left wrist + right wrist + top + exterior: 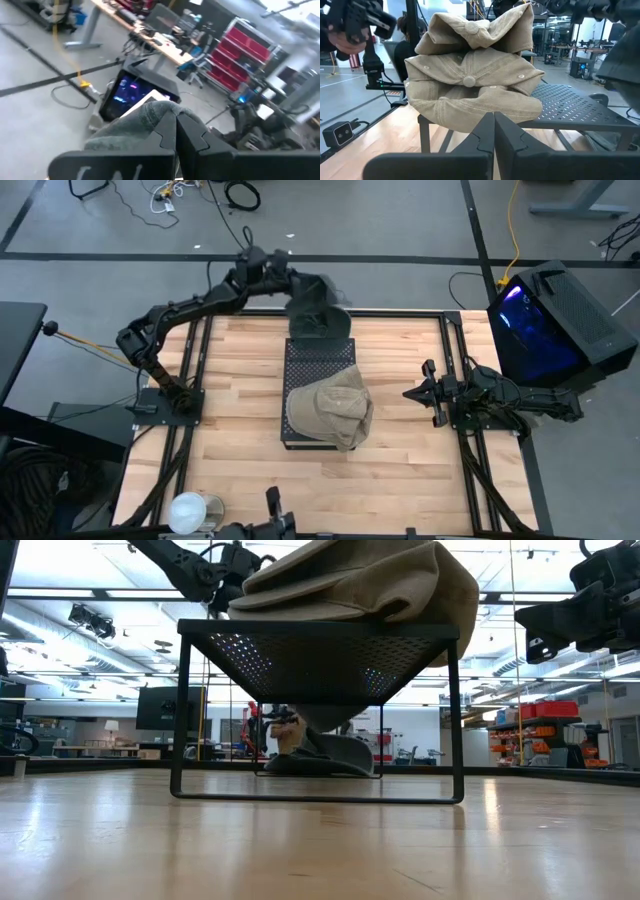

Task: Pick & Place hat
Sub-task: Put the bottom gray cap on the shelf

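We're seeing three tan hats (330, 412) piled on the near end of the black mesh rack (318, 360), orientation unclear. Left claw (311, 280) reaches over the rack's far end, clenched on a dark grey hat (318, 328). Right claw (412, 393) waits clenched, empty, at the desk (240, 380) edge.

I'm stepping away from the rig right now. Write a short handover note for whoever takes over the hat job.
Left gripper: shut on the dark grey hat, held above the far end of the black mesh rack.
Right gripper: shut, empty, waiting at the table's right edge.
Tan hats: three, piled on the rack's near end.
Done: tan hats placed.
Left: set down and release the grey hat.
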